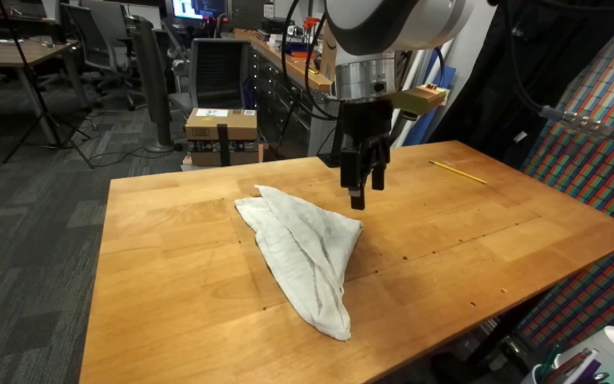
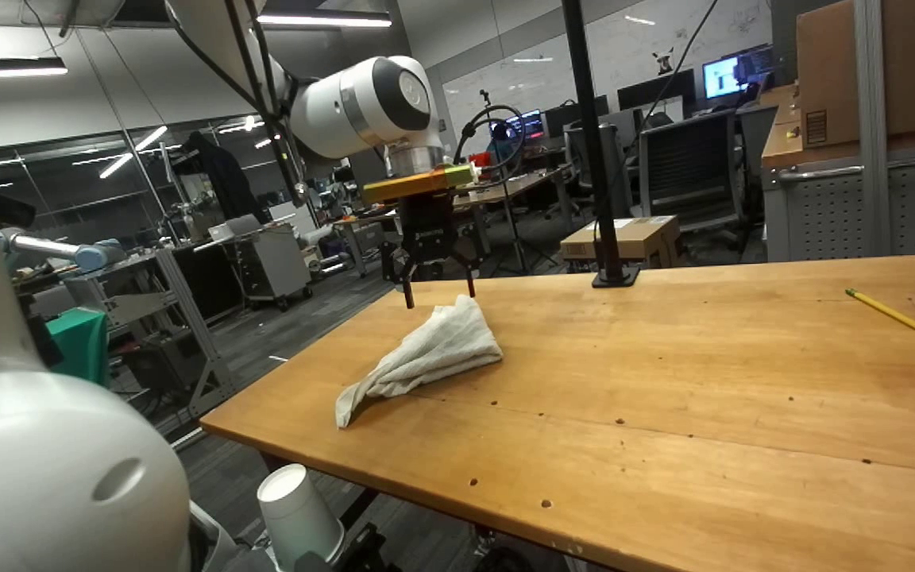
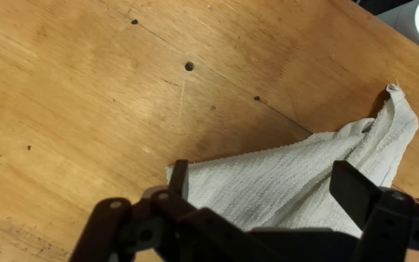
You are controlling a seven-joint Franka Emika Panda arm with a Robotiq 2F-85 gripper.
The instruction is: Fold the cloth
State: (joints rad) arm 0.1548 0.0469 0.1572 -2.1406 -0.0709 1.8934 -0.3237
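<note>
A white cloth [image 1: 301,240] lies on the wooden table in a rough triangle with overlapping layers and creases. One narrow end points toward the table edge near the white cup. In an exterior view the cloth [image 2: 438,349] looks slightly raised and rumpled. My gripper [image 1: 368,195] is open and empty, pointing down above the table; it also shows in an exterior view [image 2: 440,299]. In the wrist view the cloth [image 3: 264,182] shows below and between the spread fingers [image 3: 260,165]. The gripper's body hides the lower part of the cloth there. The fingers look apart from the cloth.
The wooden table [image 1: 179,256] has small holes and a seam. A yellow pencil [image 1: 459,172] lies on it, away from the cloth. A black post [image 2: 615,274] stands at the table's edge. A white cup [image 2: 299,508] is beside the table, beyond its edge.
</note>
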